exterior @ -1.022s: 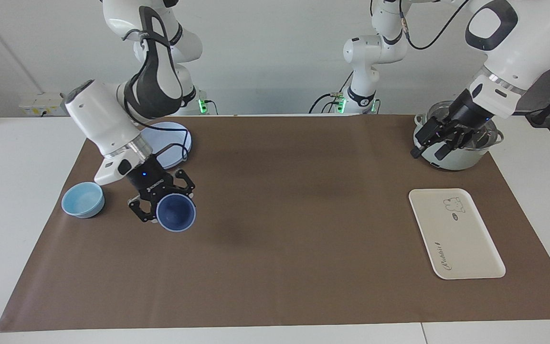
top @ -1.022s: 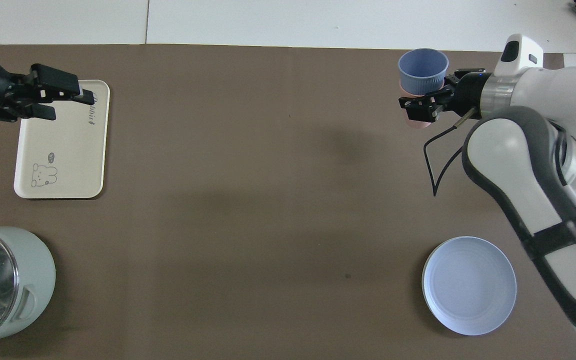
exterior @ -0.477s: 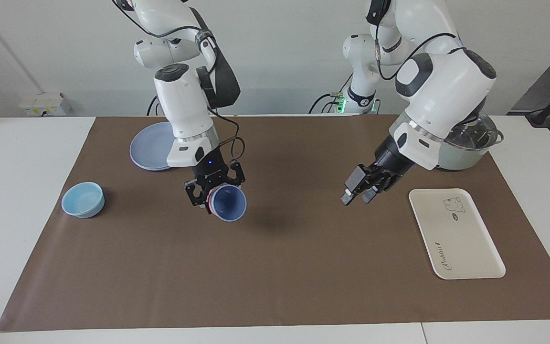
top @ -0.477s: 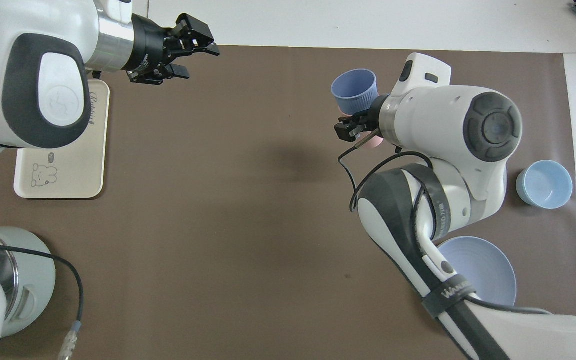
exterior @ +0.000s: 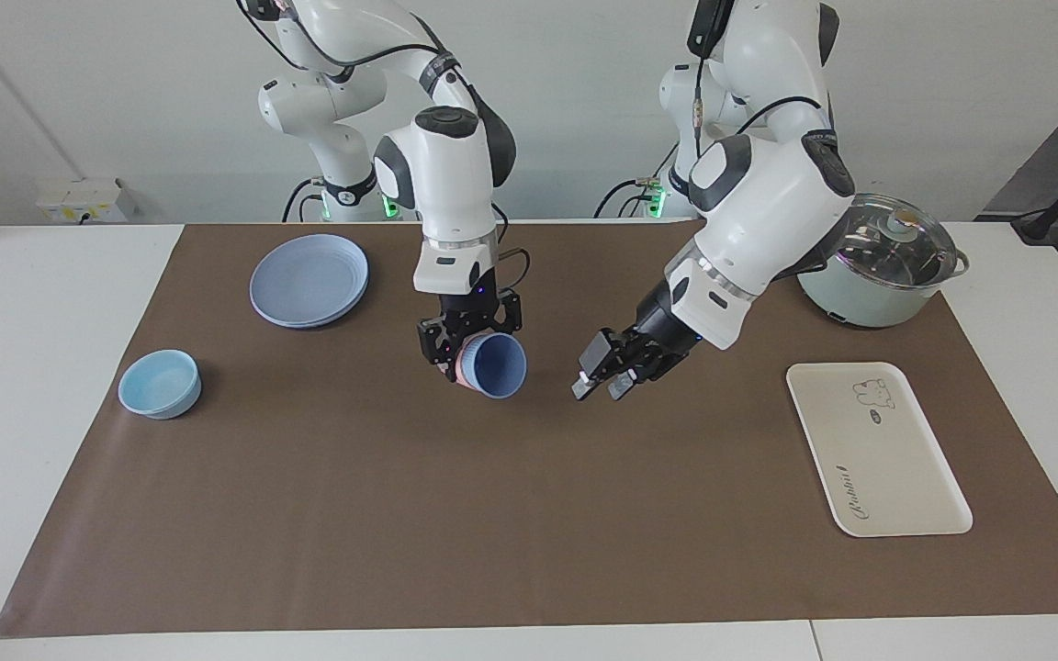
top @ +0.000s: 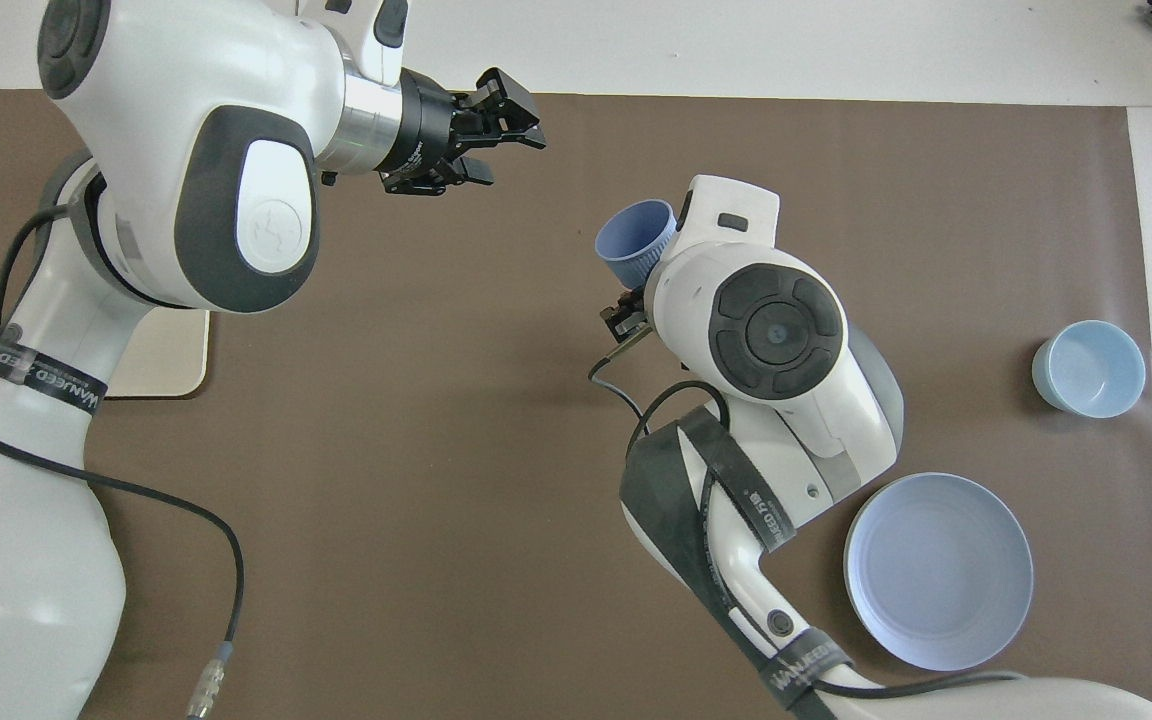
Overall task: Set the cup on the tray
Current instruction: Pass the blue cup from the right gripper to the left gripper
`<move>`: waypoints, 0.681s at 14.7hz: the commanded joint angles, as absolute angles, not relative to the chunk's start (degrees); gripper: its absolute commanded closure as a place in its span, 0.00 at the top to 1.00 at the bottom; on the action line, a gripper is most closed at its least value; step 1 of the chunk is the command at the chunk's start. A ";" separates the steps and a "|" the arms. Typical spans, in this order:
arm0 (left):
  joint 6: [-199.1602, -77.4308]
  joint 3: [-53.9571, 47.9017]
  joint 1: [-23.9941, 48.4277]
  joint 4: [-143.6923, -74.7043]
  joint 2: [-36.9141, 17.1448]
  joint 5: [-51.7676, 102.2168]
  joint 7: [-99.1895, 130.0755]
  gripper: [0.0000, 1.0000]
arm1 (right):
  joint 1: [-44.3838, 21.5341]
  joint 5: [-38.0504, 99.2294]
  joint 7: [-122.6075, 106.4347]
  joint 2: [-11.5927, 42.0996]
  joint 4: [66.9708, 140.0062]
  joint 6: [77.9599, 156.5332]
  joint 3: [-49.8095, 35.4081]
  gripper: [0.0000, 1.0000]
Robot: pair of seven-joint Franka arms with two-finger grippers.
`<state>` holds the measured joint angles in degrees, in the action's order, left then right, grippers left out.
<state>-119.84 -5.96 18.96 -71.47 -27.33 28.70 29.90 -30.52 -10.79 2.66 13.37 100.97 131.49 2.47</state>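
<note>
Over the middle of the brown mat, the right gripper (exterior: 467,353) holds the periwinkle cup (exterior: 497,365) tilted, clamped on a pink cup nested beneath it. The left gripper (exterior: 604,379) hovers alongside, fingers apart, empty. Handover looks underway; next it must grasp the cup for the cream tray (exterior: 878,450).

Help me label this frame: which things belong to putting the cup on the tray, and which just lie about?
Job: cup, held by right gripper; tray; left gripper, open, over the mat.
Lying about: plate, bowl, lidded pot; pink cup nested around the cup.
</note>
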 commanded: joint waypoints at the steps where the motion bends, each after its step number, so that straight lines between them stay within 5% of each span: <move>1: -119.27 -5.89 21.08 -72.33 -27.33 30.23 30.15 0.63 | -31.29 -14.93 5.18 12.92 101.07 129.55 2.46 0.00; 10: -115.41 -5.89 24.35 -78.57 -25.93 30.15 30.06 0.53 | -31.90 -15.29 7.38 14.85 99.23 132.80 2.46 0.00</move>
<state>-117.71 -6.63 24.12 -76.75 -27.57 29.19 29.97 -31.92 -13.55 5.35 14.18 100.30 132.12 2.49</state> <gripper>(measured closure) 0.445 0.167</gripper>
